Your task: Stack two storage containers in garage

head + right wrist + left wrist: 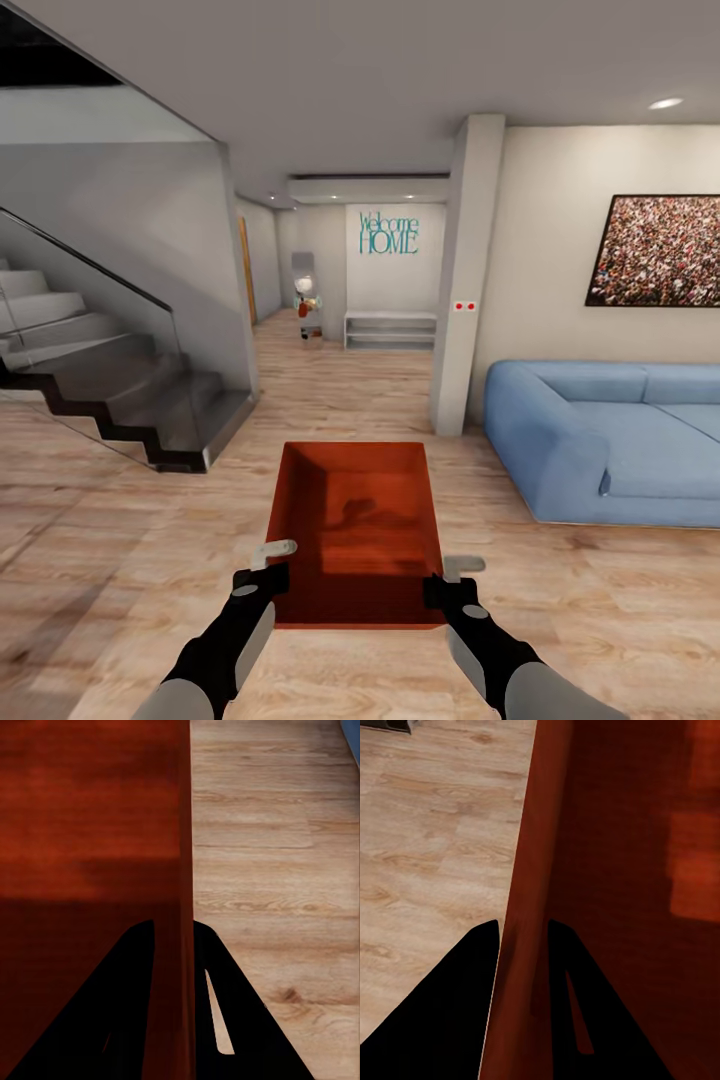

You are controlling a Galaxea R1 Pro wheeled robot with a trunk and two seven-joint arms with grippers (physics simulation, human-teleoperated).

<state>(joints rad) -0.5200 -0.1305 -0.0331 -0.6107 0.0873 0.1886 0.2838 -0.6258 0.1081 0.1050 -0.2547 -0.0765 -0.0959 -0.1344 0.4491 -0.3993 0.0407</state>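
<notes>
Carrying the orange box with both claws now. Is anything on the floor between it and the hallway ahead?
Nothing visible blocks it. The storage container hangs over bare wood floor, which runs open into the hallway. The staircase sits left of that path, the white pillar and blue sofa right of it.

orange box [358,530] in both pincers, blue sofa [610,440]

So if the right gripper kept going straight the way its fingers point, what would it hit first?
The right gripper already clamps the orange-red rectangular box's thin wall; sliding on along it, it would probably meet the light wood plank floor next.
</notes>
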